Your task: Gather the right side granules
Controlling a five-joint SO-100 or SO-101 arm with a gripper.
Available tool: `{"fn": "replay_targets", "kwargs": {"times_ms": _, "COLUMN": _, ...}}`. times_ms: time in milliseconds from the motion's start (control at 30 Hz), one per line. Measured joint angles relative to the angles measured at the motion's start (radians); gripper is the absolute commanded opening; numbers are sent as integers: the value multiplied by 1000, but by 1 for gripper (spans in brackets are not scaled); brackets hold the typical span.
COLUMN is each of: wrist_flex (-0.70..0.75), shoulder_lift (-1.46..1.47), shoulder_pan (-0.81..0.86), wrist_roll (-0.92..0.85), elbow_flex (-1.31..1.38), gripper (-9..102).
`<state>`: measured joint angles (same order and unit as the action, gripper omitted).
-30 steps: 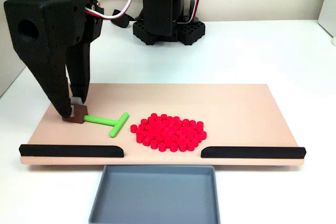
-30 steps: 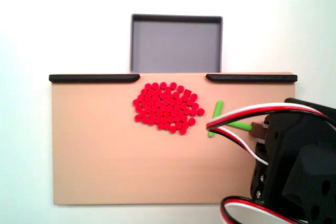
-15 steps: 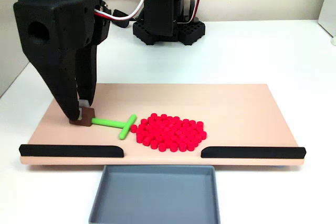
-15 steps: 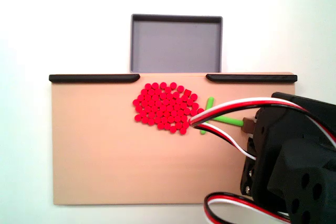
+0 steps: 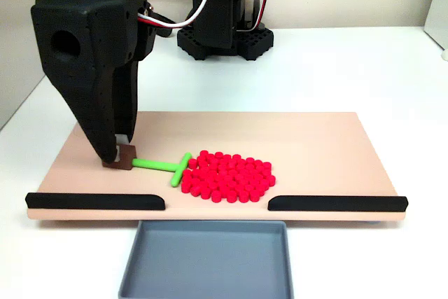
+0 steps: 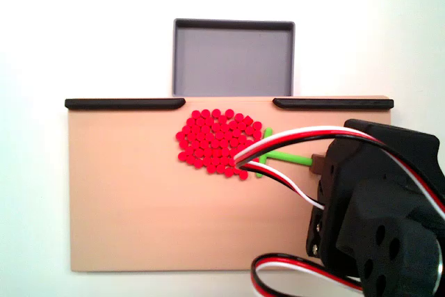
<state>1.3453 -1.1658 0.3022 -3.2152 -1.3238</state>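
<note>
The black two-finger hand (image 5: 119,161) is clamped on a small brown block (image 5: 125,162) at the end of a bright green T-shaped plastic stick (image 5: 164,166), its tips down on the tan rectangular board (image 5: 315,145). The stick's crossbar touches the edge of the cluster of tiny bright red cylindrical granules (image 5: 227,176), which lies near the board's front, between two black rails (image 5: 94,201). A grey shallow tray (image 5: 206,260) sits on the white bench (image 5: 336,68) just beyond that gap.
</note>
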Motion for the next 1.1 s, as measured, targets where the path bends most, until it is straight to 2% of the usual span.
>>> {"fn": "replay_targets", "kwargs": {"times_ms": 1100, "wrist_flex": 3, "shoulder_lift": -2, "shoulder_pan": -29, "wrist_roll": 0, "elbow_flex": 0, "gripper": 0}}
